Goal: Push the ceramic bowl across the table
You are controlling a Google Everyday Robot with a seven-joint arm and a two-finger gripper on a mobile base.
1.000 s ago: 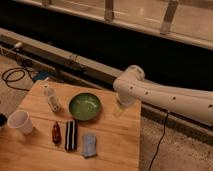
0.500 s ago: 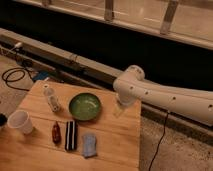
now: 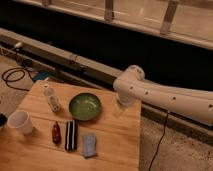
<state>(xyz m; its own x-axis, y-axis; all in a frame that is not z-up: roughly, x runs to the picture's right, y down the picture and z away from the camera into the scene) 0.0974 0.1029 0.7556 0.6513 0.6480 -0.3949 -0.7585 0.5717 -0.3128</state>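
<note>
Round green ceramic bowl (image 3: pixel 85 106) (darker rim), upright, far centre of light-wood table (image 3: pixel 116 137), gripper (image 3: pixel 119 108) just right of it

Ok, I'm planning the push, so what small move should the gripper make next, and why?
Probably ease the gripper toward the picture's left until it meets the near rim of the bowl. It hangs just right of the bowl, seemingly not touching yet, near the right edge of the table, so the room to push lies leftward.
</note>
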